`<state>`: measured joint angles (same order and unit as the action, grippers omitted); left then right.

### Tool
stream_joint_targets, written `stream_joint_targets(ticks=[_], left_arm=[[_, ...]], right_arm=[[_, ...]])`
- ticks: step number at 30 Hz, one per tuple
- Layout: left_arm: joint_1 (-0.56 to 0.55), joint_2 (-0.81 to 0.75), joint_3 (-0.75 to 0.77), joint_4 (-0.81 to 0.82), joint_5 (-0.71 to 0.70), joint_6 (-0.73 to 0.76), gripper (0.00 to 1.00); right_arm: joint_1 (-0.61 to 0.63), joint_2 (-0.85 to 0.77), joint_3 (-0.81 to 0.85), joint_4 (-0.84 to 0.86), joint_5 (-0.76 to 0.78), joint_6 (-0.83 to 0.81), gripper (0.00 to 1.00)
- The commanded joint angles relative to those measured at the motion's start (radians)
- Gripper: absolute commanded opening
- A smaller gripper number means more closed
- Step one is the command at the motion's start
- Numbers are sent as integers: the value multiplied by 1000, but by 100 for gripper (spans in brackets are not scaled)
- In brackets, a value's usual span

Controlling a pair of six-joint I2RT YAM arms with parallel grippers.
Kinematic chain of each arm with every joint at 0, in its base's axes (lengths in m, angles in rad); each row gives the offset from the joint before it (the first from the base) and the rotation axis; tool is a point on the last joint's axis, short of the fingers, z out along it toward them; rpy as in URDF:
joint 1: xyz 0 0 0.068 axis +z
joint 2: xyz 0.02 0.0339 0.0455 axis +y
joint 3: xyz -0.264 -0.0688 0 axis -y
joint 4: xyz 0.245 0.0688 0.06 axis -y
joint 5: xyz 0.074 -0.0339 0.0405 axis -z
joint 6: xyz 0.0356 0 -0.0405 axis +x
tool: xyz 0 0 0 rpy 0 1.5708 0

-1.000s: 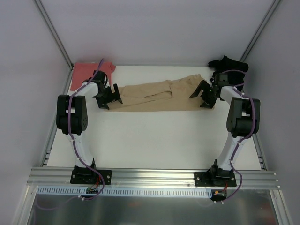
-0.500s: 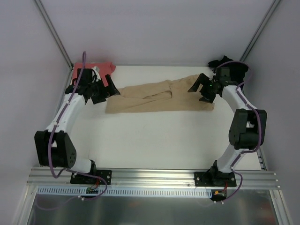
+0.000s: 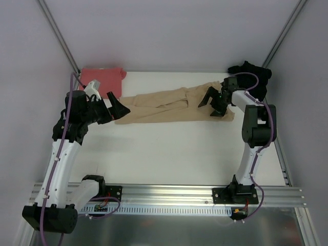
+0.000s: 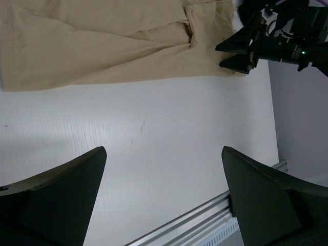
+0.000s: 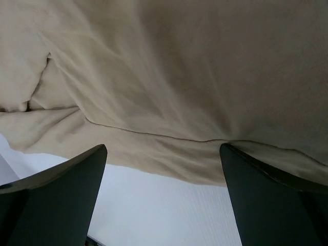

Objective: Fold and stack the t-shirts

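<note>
1. The tan t-shirt (image 3: 169, 105) lies as a long, narrow strip across the far half of the table (image 3: 169, 159). The salmon-red t-shirt (image 3: 102, 78) sits in the far left corner and the black t-shirt (image 3: 253, 74) in the far right.
2. The left gripper (image 3: 118, 104) hangs at the strip's left end, its jaws spread wide and empty. Its wrist view shows bare table between the fingers.
3. The right gripper (image 3: 211, 105) hovers low over the strip's right end, also released, with tan cloth filling its wrist view.
4. The step in hand looks like the next fold of this strip, end to end.
5. To do it well, each gripper should pinch every layer at its own end, right at the edge.
6. The bunched seam near the middle may hide a loose sleeve, though the overhead view is too coarse to tell. It is worth flattening before the cloth is carried over.
</note>
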<state>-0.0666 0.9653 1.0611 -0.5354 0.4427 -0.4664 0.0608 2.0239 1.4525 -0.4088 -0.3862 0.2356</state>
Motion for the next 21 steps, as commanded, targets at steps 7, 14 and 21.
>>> stream_joint_targets(ticks=[7, 14, 21], left_arm=[[-7, -131, -3, -70, 99, -14, 99], [-7, -189, -15, -121, 122, 3, 99], [-7, -211, -95, -112, 140, 15, 99]], right_arm=[[-3, 68, 100, -10, 35, -5, 100], [2, 240, 310, -39, 6, 13, 99], [5, 415, 573, -53, -74, 27, 100]])
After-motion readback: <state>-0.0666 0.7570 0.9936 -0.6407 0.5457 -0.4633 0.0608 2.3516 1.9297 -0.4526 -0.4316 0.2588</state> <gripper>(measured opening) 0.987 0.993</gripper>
